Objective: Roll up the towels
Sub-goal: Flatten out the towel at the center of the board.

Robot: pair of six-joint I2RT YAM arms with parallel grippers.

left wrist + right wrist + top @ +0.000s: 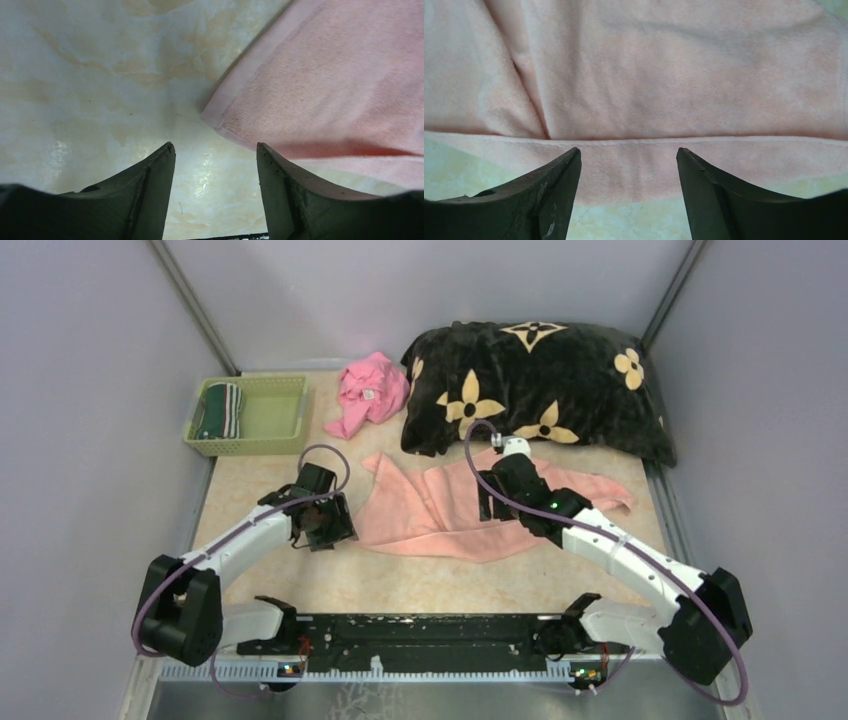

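Grey walls close in a marbled beige tabletop (430,585). At the far left corner stands a pale green basket (250,448), with the dark green striped towel (221,410) tucked against its left wall. It looks already bundled, though I cannot tell how tightly it is rolled. Just right of the basket lies a crumpled bright pink cloth (370,390), and beyond that a bulky black pillow with tan flowers (540,390) fills the far right.

The left gripper (215,147) hangs low over bare table with its jaws well apart and nothing between them. A corner of the salmon-pink towel (430,515) lies just ahead of it and to its right, near but not touching the fingers.

That towel is spread loosely across the middle of the table. Its long axis runs left to right, with some folds and a far edge that reaches the pillow.

The right gripper (628,150) sits over the towel's right half, its jaws also spread wide and gripping nothing. The towel's near hem runs crosswise just beyond the fingertips, and terry fills the view past it.

In my judgement the coming move turns on that long axis. A roll should start from one short end and travel along the length. The left arm is nearer the left end, while the right arm is over the cloth rather than at an end. The wrinkles probably want flattening first.
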